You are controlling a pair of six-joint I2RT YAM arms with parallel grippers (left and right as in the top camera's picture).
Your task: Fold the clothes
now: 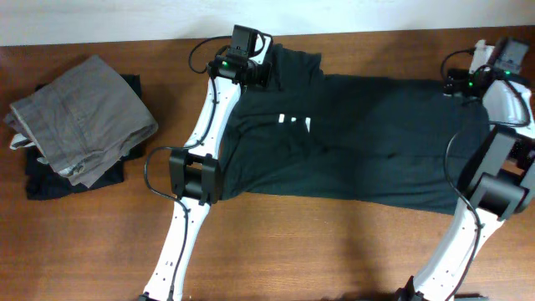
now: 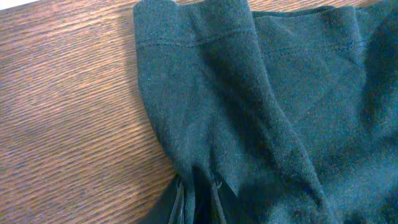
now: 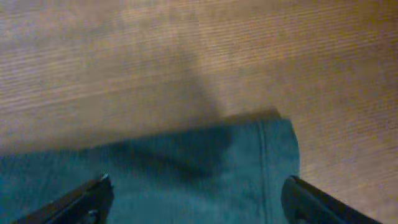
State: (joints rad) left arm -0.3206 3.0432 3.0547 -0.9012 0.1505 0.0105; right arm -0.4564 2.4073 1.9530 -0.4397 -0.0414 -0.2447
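Observation:
The clothes [image 1: 376, 142] are a dark charcoal T-shirt lying spread across the middle and right of the wooden table, with a bit of white lettering [image 1: 292, 121] showing near its left part. My left gripper [image 1: 261, 73] is at the shirt's far left end. In the left wrist view its jaws [image 2: 198, 202] stand narrow, with a gathered fold of the hemmed cloth [image 2: 261, 93] between them, not yet pinched. My right gripper [image 1: 456, 84] hovers at the shirt's far right corner. In the right wrist view it [image 3: 199, 205] stands wide open above the hemmed corner [image 3: 186, 168], holding nothing.
Folded grey trousers [image 1: 84, 117] lie on a black folded garment [image 1: 50, 180] at the table's left end. The table's far edge meets a white surface [image 1: 125, 17] just behind both grippers. Both arms' elbows [image 1: 196, 176] rise over the shirt's near edge.

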